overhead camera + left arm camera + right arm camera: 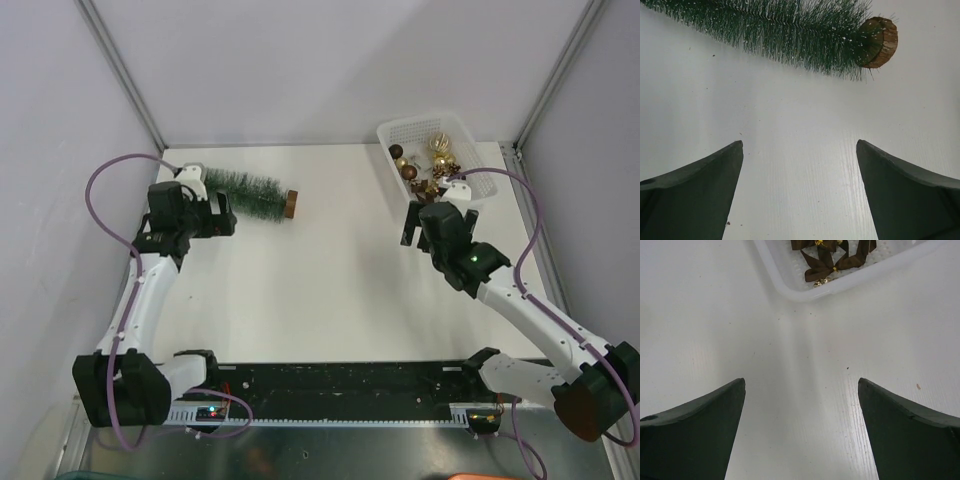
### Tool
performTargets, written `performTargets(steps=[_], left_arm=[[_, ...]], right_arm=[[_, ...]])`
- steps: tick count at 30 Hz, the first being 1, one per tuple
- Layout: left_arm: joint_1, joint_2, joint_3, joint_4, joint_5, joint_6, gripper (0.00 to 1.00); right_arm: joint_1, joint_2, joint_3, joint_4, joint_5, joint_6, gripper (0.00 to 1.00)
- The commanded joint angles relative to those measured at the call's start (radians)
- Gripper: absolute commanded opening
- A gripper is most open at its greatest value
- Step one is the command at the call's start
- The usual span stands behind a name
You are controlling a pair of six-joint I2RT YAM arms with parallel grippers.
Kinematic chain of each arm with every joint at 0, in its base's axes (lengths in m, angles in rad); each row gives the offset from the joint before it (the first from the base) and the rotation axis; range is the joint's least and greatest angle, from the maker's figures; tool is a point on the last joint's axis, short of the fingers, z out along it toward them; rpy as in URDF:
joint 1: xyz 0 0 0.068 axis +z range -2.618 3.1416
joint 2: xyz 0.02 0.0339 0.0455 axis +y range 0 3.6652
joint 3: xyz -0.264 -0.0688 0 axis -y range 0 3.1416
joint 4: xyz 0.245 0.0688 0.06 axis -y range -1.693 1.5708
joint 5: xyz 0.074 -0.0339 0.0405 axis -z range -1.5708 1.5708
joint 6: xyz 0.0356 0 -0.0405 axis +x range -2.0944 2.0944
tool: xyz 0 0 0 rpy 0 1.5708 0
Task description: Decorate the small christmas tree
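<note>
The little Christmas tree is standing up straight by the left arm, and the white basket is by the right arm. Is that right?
Not quite. The small christmas tree is lying on its side by the left arm, not standing; the top external view shows it. The white basket is by the right arm, as you said.

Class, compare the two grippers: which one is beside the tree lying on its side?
The left gripper: it is open right beside the small christmas tree, which lies on the table. The right gripper, also open, faces the white basket of ornaments instead.
</note>
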Motion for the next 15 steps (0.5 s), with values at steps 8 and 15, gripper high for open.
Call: performTargets(steps=[8, 15], left_arm=[[-0.008, 0.178, 0.228, 0.052, 0.054, -0.284, 1.00], [-0.052, 0.375, 0.361, 0.054, -0.114, -0.363, 1.00]], right_arm=[[0.094, -0.007, 0.041, -0.011, 0.081, 0.013, 0.99], [0.152, -0.019, 0.036, -0.022, 0.117, 0.024, 0.99]])
